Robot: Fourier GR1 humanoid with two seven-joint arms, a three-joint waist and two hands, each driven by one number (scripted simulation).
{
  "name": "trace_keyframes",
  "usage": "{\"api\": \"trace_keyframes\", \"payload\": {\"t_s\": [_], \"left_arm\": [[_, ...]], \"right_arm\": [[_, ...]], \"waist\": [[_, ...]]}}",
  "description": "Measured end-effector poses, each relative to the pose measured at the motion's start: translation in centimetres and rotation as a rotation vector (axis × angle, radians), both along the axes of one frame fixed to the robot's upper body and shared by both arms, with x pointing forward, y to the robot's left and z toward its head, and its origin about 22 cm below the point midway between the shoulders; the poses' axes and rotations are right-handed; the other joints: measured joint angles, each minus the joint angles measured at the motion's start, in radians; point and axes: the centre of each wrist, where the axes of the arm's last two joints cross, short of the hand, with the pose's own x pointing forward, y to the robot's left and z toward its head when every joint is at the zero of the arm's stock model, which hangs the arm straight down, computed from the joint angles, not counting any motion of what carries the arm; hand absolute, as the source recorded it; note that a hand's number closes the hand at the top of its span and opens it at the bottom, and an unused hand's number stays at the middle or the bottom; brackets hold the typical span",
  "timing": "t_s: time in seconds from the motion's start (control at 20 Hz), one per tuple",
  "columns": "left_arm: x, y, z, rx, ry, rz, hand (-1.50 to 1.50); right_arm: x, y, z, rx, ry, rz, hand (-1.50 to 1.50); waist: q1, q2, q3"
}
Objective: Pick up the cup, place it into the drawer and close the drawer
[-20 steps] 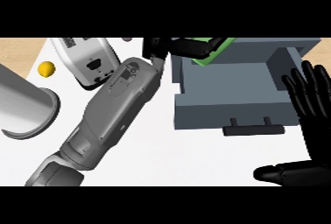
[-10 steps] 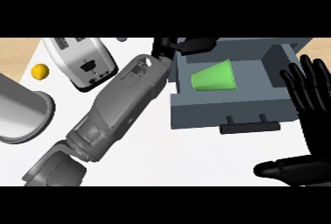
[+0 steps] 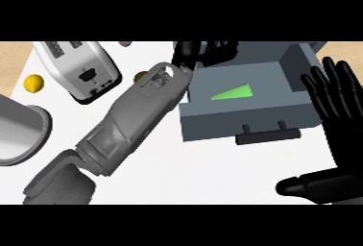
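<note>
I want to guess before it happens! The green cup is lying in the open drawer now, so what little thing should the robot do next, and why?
Probably push the drawer shut. The green cup already lies inside, the left hand is off it at the drawer's back, and the open right hand waits beside the front.

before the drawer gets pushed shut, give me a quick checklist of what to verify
1. Green cup inside the drawer: ok, lying on its side.
2. Cup released: ok, the left robot hand is above the drawer's back edge, apart from the cup.
3. Left robot hand clear of the drawer's path: cannot tell.
4. Drawer open, handle free: ok.
5. Right robot hand open beside the drawer's right wall: ok.
6. Cup below the drawer's rim: cannot tell.
</note>
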Motion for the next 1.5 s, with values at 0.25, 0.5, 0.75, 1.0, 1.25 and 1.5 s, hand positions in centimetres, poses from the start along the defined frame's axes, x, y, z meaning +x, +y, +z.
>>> {"api": "trace_keyframes", "payload": {"t_s": [0.25,0.5,0.75,1.0,1.25,1.5], "left_arm": [[-0.1,-0.1,-0.6,0.059,0.004,0.02,-1.5],[-0.4,-0.4,-0.7,0.013,-0.001,0.004,-1.5],[-0.6,-0.8,0.1,-0.1,-0.028,-0.045,-1.5],[-1.0,-1.3,1.3,-0.219,-0.051,-0.095,-1.5],[-0.6,0.5,1.5,-0.294,-0.027,-0.088,-1.5],[-0.6,3.6,1.7,-0.363,-0.031,-0.05,-1.5]], "right_arm": [[0.4,0.1,0.2,-0.001,-0.012,0.008,-1.5],[0.3,0.5,0.3,0.018,-0.021,0.027,-1.5],[0.1,0.2,0.4,0.056,-0.009,0.054,-1.5],[-0.5,-0.6,0.4,0.063,0.004,0.067,1.5],[-1.4,-1.9,0.8,0.006,-0.002,0.095,1.5],[-2.1,-3.0,1.2,-0.161,0.0,0.097,1.5]], "waist": [[-0.002,0.003,0.0],[-0.005,0.004,0.0],[0.01,-0.001,-0.001],[0.049,-0.012,-0.001],[0.084,-0.021,-0.002],[0.117,-0.03,-0.002]]}}
